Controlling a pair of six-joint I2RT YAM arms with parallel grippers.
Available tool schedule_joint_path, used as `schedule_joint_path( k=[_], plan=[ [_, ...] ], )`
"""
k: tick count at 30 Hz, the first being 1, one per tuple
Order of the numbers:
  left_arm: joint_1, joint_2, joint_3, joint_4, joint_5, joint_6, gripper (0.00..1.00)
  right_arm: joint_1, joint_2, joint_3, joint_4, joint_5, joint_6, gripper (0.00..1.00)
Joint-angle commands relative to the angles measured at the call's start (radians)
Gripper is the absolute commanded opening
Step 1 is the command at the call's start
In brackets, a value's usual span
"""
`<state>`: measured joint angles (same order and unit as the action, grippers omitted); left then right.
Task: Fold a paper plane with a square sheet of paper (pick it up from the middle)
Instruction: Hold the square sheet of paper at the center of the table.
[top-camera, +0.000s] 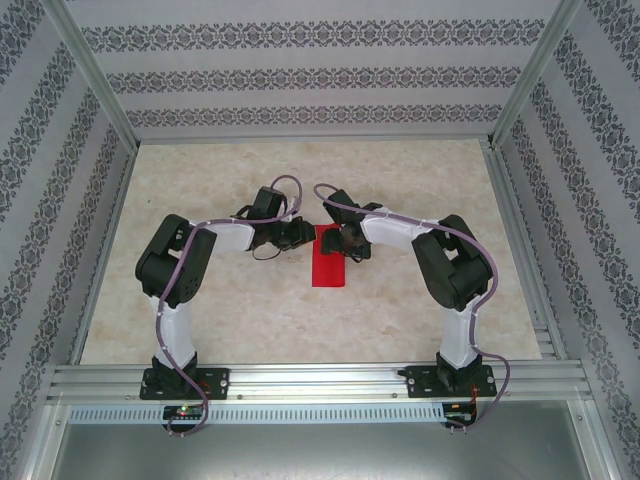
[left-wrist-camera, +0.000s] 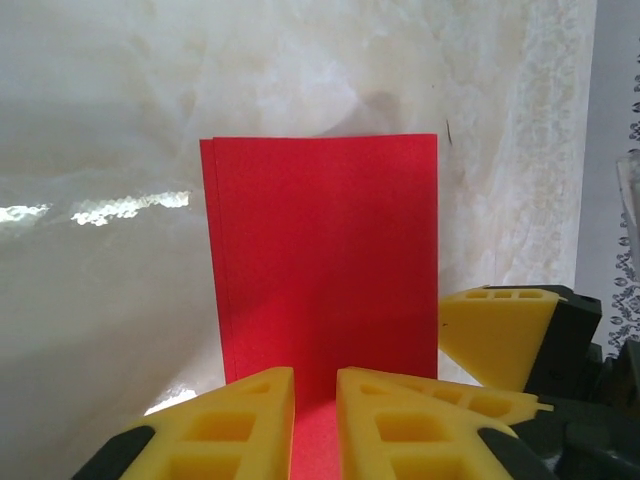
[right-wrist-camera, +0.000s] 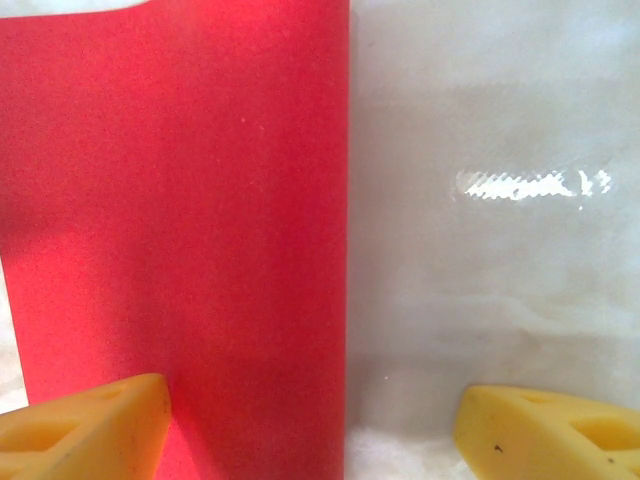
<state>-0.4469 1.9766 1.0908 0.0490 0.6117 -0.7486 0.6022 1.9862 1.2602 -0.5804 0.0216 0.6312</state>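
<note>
The red sheet of paper lies flat on the marble table, folded in half into a tall rectangle; two layered edges show along its left side in the left wrist view. My left gripper sits low over the paper's far end, its yellow fingers nearly together with only a thin strip of red showing between them and nothing gripped. My right gripper is open: it straddles the paper's long straight edge, one finger over the paper and the other over bare table.
In the left wrist view, a yellow finger of the right gripper stands close beside the paper's edge. Patterned walls and aluminium frame rails enclose the table. Bare tabletop surrounds the paper.
</note>
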Motion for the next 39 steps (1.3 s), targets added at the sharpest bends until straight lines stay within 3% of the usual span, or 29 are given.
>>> schedule_joint_path(
  k=[1, 11, 31, 39],
  plan=[
    [-0.013, 0.018, 0.032, -0.032, 0.022, 0.025, 0.17, 0.001, 0.231, -0.098, 0.048, -0.137, 0.021, 0.8],
    [-0.026, 0.043, 0.065, -0.068, 0.025, 0.042, 0.1, 0.006, 0.245, -0.099, 0.056, -0.156, 0.011, 0.8],
    [-0.033, 0.028, 0.067, -0.103, -0.065, 0.045, 0.07, 0.009, 0.258, -0.113, 0.084, -0.19, -0.017, 0.82],
    [-0.034, 0.043, 0.073, -0.082, -0.013, 0.038, 0.05, 0.009, 0.266, -0.111, 0.082, -0.191, -0.016, 0.82]
  ],
)
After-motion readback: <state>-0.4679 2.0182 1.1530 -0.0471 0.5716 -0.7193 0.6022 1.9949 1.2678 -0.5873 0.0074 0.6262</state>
